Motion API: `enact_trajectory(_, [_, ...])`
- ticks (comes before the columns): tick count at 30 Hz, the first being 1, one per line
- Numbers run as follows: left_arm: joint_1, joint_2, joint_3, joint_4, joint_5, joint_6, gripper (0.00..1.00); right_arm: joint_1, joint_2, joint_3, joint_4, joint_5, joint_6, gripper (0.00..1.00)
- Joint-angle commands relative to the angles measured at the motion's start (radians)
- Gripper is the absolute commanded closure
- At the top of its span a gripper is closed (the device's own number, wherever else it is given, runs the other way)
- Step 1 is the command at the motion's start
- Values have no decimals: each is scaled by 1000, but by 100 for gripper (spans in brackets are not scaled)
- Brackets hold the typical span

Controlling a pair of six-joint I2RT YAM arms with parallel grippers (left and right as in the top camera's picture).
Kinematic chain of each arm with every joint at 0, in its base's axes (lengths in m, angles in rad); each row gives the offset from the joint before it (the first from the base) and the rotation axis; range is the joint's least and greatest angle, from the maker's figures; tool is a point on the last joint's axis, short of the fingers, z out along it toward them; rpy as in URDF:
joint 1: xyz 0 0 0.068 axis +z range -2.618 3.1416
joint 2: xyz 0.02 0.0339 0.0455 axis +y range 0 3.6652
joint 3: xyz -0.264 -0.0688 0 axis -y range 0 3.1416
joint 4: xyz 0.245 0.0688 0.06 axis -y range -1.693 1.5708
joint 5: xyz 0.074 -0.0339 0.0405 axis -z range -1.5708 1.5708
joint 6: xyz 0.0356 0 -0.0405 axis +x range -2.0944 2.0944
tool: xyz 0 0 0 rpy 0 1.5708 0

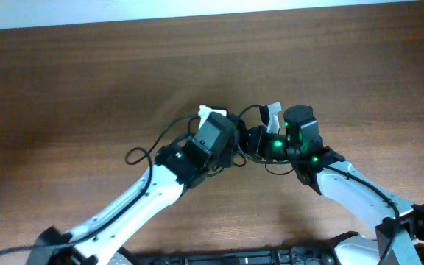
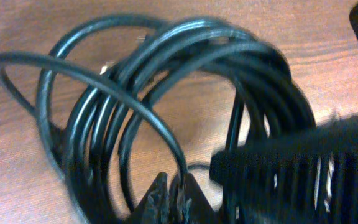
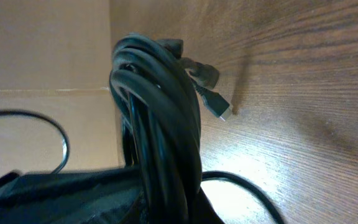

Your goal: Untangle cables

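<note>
We take the right gripper [image 3: 166,208] as our mark. The cables [image 3: 163,93] stand up out of it as one thick black bundle. Its jaws are closed on the bundle's lower end, where the strands run together between the fingers. A silver-tipped plug [image 3: 221,110] hangs free just beside the bundle, above the right gripper in its own view. The left gripper [image 1: 225,136] sits close on the right gripper's left, nosed into the coil. A single strand [image 2: 55,65] arcs down to one of its fingertips, and those jaws are closed on it (the near finger is a blur). The loose loop [image 1: 140,152] well to the left of the right gripper is the left arm's own camera cable, held up off the table.

We judge the cords light, limp and smooth-jacketed. They will likely sag, slide through a loose pinch and drag their neighbours along. The thin plug necks look like the weak part. The best hold, in our view, is one outer strand, well clear of its plug, drawn away from the right gripper while that gripper anchors the rest.
</note>
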Motion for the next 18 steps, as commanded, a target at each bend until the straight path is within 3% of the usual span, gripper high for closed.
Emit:
enact_trajectory(1, [-3,80,-17,52,-3,13,100,-7,-13,18,21,-117,5,96])
enact_trajectory(3, [-1,86,-17,58,-61,13,98,-7,-13,18,21,-117,5,96])
enact_trajectory(5, [-1,87,-17,56,-111,13,68,-7,-13,18,21,-117,5,96])
enact_trajectory(9, [14,64,14,19,-127,13,46,-7,-13,18,21,-112,-29,91])
enact_trajectory(10, [26,30,47,-22,-127,13,33,-7,-13,18,21,-112,-55,87])
enact_trajectory(14, [66,-172,142,-142,-128,11,5,-7,-13,18,21,-97,-232,84])
enact_trajectory(18, [124,-287,142,-249,-128,-128,0,-7,-13,18,21,-96,-296,84])
